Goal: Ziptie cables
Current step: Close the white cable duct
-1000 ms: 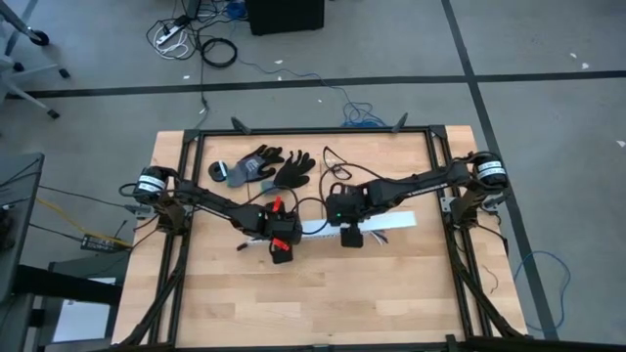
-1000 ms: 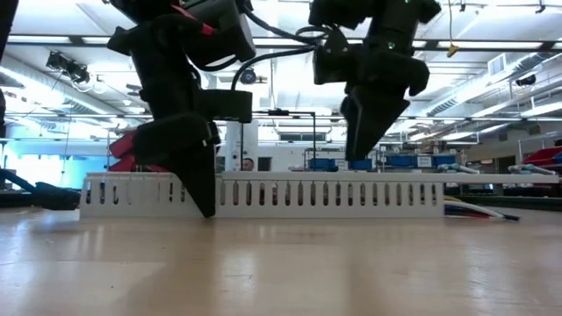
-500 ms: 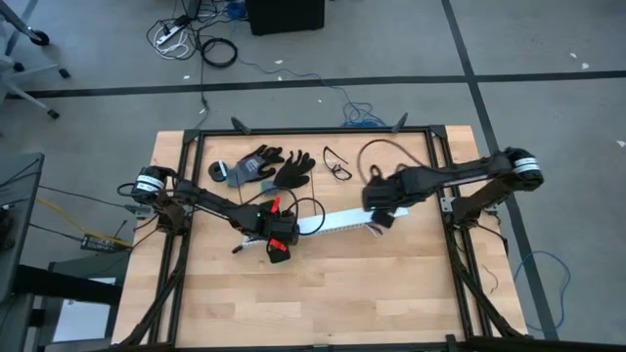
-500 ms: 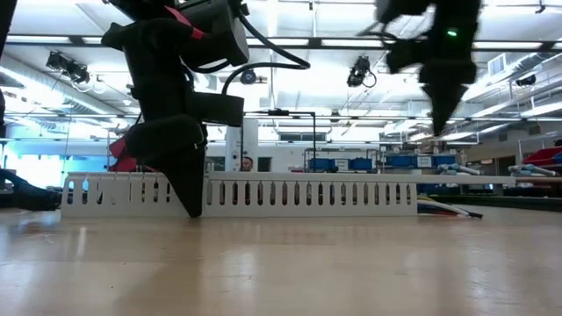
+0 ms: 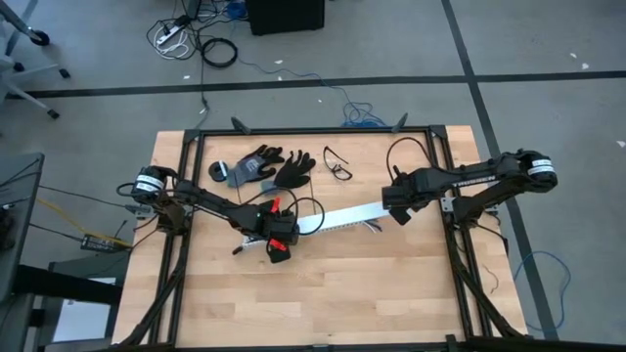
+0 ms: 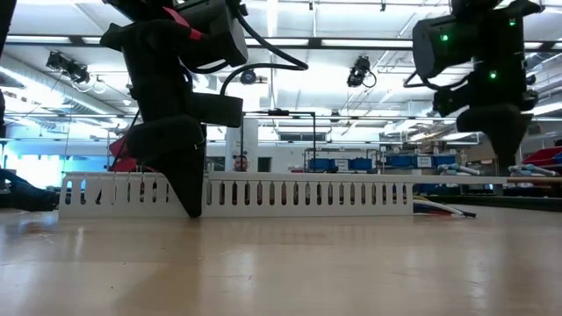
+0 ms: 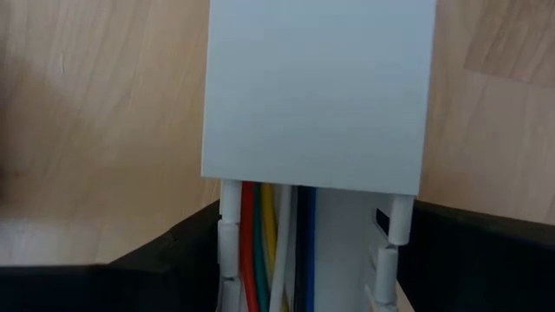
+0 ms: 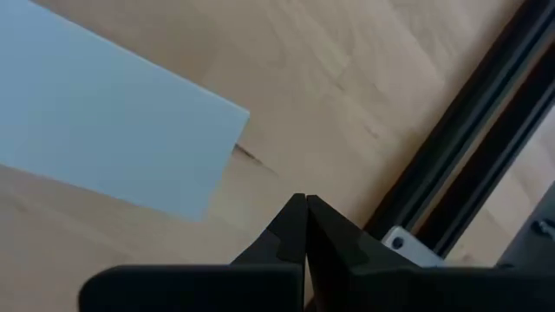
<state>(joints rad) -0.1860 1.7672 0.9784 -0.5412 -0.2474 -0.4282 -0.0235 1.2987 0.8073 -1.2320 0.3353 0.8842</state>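
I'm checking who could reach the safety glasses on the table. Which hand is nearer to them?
The right hand is nearer: shut, it hovers off the white slotted duct's end, across bare table from the safety glasses. The left hand is farther, at the duct's other end.
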